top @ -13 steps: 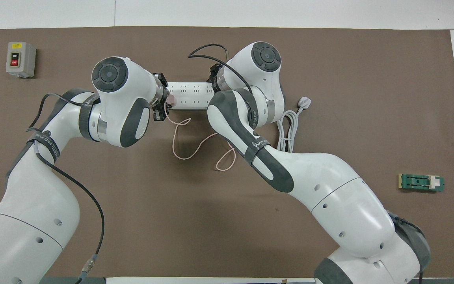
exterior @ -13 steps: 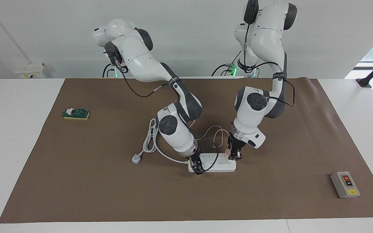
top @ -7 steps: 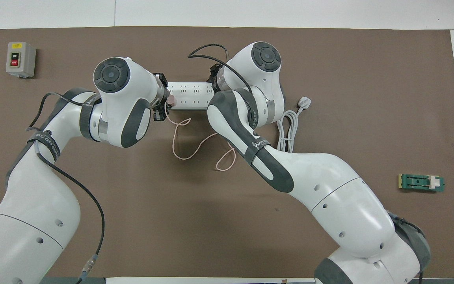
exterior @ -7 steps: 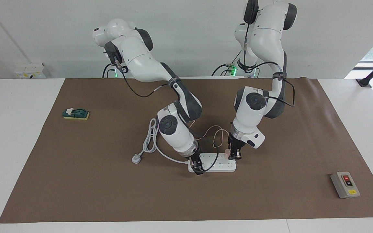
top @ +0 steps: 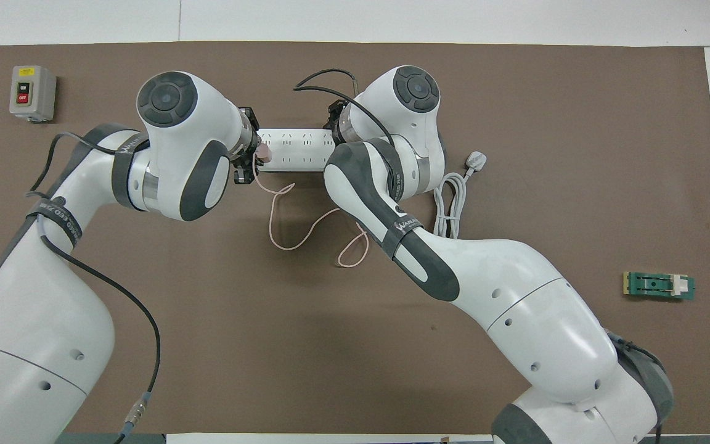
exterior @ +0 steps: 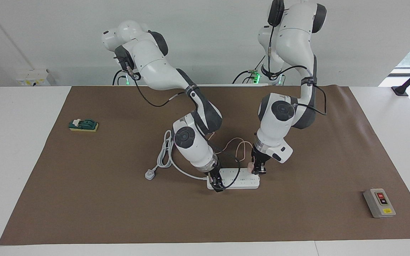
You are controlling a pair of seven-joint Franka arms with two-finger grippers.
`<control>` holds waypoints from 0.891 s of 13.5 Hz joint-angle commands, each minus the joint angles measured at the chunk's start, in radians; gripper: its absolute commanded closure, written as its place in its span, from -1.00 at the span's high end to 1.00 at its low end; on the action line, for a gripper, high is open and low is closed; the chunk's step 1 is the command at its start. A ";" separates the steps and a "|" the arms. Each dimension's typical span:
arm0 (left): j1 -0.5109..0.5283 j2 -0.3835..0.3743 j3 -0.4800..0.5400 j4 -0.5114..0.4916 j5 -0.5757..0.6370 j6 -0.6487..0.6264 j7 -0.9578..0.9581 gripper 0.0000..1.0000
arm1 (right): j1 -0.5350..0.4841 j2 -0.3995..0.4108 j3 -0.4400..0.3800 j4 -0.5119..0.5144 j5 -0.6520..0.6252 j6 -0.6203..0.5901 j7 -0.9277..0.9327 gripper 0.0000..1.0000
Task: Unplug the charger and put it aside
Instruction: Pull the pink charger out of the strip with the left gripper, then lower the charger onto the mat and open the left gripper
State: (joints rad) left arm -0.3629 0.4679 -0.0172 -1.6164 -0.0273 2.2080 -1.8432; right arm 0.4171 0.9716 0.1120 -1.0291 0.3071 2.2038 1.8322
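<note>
The pale-pink charger sits at the end of the white power strip nearest the left arm's end of the table. My left gripper is shut on it from above. The charger also shows in the overhead view at the left gripper. I cannot tell whether its prongs are clear of the socket. Its thin pink cable loops on the mat nearer to the robots. My right gripper is shut on the other end of the power strip, holding it on the mat.
The strip's thick white cord and plug lie toward the right arm's end. A grey box with red and black buttons sits at the left arm's end. A green block lies at the right arm's end.
My left arm's wrist has risen a little, taking the charger slightly up with it. The right gripper and the power strip have not moved.
</note>
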 commanded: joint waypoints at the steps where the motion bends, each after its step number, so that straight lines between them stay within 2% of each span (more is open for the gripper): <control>1: 0.067 -0.112 0.003 -0.019 0.018 -0.117 0.077 -1.00 | 0.003 -0.013 0.002 -0.037 0.023 0.042 -0.027 0.24; 4: 0.142 -0.167 0.000 -0.022 0.003 -0.215 0.213 -1.00 | 0.002 -0.013 0.002 -0.037 0.024 0.042 -0.027 0.25; 7: 0.298 -0.222 0.000 -0.027 -0.064 -0.316 0.487 -1.00 | 0.002 -0.014 0.002 -0.037 0.024 0.039 -0.025 0.31; 8: 0.352 -0.232 0.002 -0.027 -0.078 -0.341 0.595 -1.00 | 0.000 -0.014 0.002 -0.037 0.024 0.034 -0.025 0.53; 9: 0.393 -0.233 0.002 -0.033 -0.080 -0.344 0.683 -1.00 | 0.000 -0.017 0.002 -0.036 0.026 0.025 -0.025 0.88; 10: 0.433 -0.242 0.002 -0.057 -0.080 -0.332 0.759 -1.00 | -0.001 -0.025 0.002 -0.036 0.026 0.022 -0.025 1.00; 12: 0.485 -0.265 0.002 -0.109 -0.082 -0.327 0.928 -1.00 | -0.011 -0.059 0.002 -0.036 0.026 -0.034 -0.025 1.00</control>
State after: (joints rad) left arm 0.0897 0.2518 -0.0030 -1.6472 -0.0938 1.8819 -1.0353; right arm 0.4168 0.9656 0.1120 -1.0292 0.3071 2.2000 1.8310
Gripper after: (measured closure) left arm 0.678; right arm 0.000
